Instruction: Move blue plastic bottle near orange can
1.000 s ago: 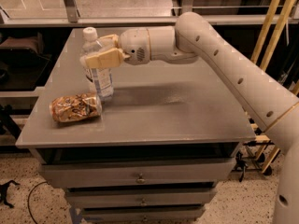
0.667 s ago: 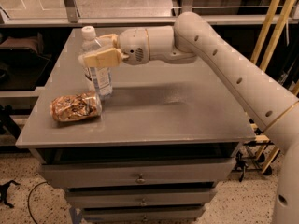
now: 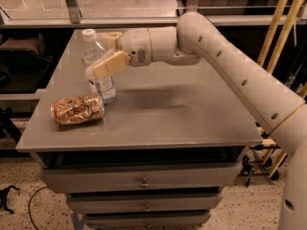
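Observation:
The blue plastic bottle (image 3: 104, 86), clear with a white cap and a pale label, stands upright on the grey table (image 3: 182, 114) near its left side. The orange can (image 3: 76, 110), crushed and shiny, lies on its side just in front and to the left of the bottle, touching or almost touching its base. My gripper (image 3: 103, 51) reaches in from the right and is open around the bottle's upper half. One finger (image 3: 111, 63) crosses in front of the bottle and the other sits behind it.
The table's left edge and front edge are close to the can. Drawers sit below the tabletop. A glass rail runs behind the table, and wooden poles (image 3: 283, 28) lean at the right. My arm (image 3: 225, 56) spans the table's right half.

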Available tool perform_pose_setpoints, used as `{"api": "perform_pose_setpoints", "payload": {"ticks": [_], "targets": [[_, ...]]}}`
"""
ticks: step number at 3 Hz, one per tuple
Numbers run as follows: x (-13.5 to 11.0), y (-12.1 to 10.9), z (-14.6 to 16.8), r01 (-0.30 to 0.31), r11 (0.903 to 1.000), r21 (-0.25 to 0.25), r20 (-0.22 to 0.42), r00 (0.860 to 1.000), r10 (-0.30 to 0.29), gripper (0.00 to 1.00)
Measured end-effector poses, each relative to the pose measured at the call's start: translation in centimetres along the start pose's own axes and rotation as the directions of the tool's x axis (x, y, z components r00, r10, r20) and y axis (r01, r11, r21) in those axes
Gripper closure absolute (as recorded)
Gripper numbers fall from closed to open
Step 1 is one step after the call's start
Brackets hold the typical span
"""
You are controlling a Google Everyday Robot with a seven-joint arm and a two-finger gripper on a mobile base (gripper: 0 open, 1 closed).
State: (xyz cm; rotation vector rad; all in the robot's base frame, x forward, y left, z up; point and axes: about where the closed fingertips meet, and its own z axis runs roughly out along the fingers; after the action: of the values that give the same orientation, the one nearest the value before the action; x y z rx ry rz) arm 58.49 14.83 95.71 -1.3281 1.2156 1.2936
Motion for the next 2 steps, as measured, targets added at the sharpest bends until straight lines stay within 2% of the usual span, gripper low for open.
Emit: {"api": "perform_pose_setpoints", "payload": {"ticks": [1,2], "targets": [[0.0,0.0,0.0,0.000,1.0000,0.000,0.000,1.000,0.000,0.00],[-1.1,0.7,-1.3,0.026,0.9994,0.022,-0.082,0.996,-0.024,0.00]]}}
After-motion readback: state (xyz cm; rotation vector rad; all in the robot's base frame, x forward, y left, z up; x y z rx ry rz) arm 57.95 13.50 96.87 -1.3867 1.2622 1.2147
